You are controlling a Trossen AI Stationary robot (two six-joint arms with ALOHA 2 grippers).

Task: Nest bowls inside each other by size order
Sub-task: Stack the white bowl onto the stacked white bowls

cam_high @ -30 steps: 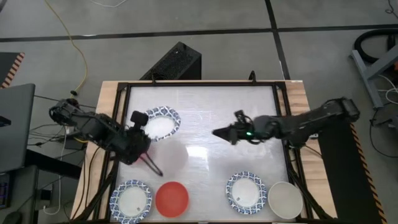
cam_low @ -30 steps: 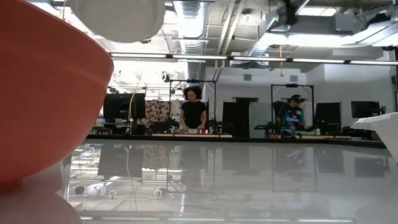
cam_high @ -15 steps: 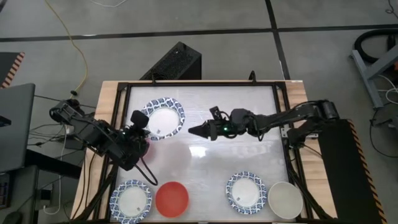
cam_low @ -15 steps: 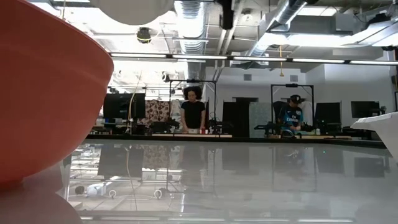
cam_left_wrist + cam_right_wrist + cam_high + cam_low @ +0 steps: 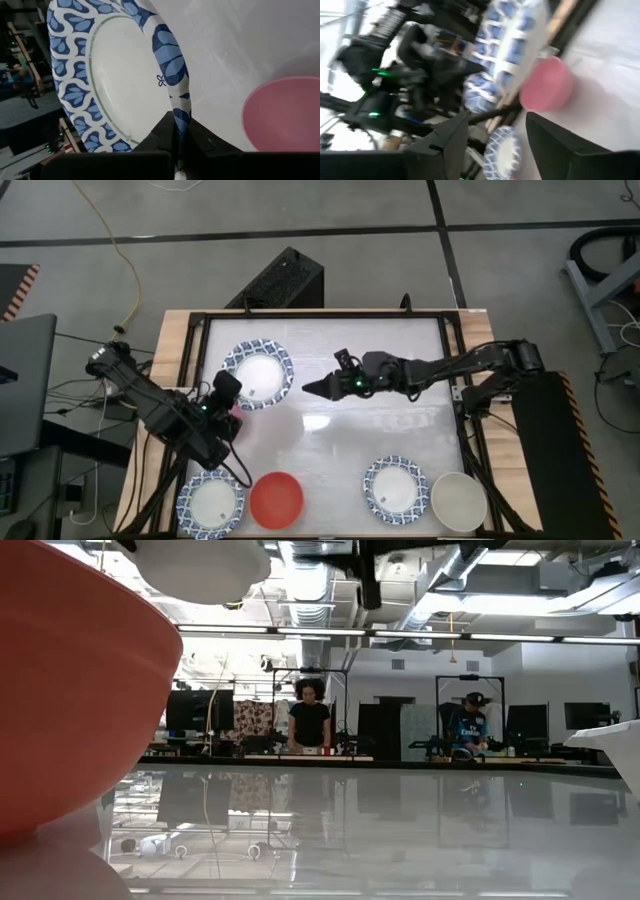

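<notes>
My left end effector [image 5: 175, 145] is clamped on the rim of a blue-and-white patterned bowl [image 5: 258, 374], which it holds roughly level above the left rear part of the tabletop [image 5: 330, 435]. In my left wrist view the bowl's rim runs straight down between my two dark fingers [image 5: 150, 142], its white centre facing the camera. Just beside that grip, a small pink bowl [image 5: 285, 112] sits on the tabletop, close under the patterned one.

My right end effector [image 5: 312, 388] reaches in from the right at mid-table, its fingers [image 5: 447, 145] standing apart with nothing between them, pointing toward the held bowl and just short of its rim.

Along the near edge lie the other bowls: a second patterned bowl [image 5: 211, 503] at the left, the red bowl [image 5: 276, 499] just beside it, a third patterned bowl [image 5: 396, 486] further right, and the cream-white bowl [image 5: 460, 501] next to that. None of these four is nested.
</notes>
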